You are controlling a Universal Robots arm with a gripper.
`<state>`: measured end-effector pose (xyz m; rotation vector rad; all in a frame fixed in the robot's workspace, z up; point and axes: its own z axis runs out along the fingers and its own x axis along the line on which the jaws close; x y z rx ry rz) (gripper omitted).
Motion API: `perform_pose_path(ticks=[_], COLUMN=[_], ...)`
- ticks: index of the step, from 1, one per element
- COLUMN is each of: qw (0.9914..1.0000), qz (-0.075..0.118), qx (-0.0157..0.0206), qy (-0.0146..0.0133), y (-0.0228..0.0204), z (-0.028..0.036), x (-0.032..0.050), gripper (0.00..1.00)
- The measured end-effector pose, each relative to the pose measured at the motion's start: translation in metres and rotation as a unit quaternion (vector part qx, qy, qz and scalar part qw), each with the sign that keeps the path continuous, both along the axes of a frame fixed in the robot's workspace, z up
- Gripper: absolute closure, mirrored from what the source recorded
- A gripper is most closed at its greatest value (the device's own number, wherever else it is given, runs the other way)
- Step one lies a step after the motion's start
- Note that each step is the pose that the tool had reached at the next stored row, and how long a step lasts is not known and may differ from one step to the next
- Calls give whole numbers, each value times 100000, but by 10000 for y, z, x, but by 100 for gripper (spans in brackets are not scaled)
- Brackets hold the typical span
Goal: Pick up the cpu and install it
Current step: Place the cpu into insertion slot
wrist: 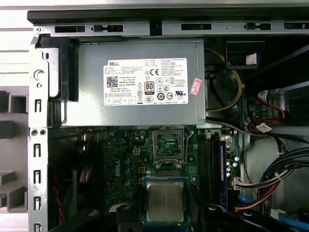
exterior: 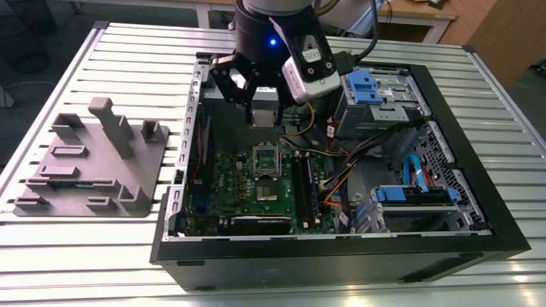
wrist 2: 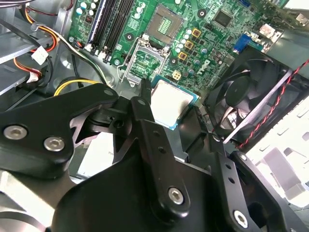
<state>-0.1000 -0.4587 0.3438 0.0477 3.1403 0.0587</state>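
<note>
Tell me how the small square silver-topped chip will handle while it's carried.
The small flat square silver-topped chip looks rigid, so probably won't flex. Its smooth metal top may slip in the black hand. Flat and thin, it shouldn't roll.

Silver cpu (wrist: 165,202), perhaps teal-rimmed, green motherboard (wrist: 123,166), black pincer (exterior: 263,117)

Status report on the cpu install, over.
Gripper shut on the cpu, above the motherboard inside the case. Socket empty, cpu not yet seated. Cables off to the socket's side.
</note>
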Motion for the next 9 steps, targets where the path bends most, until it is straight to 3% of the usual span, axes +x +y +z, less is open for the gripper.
perform_pose_path(ticks=[9], qw=[100000], qz=[2], qx=[-14], qy=[8], y=[-13], z=[-40], x=[0], gripper=[53])
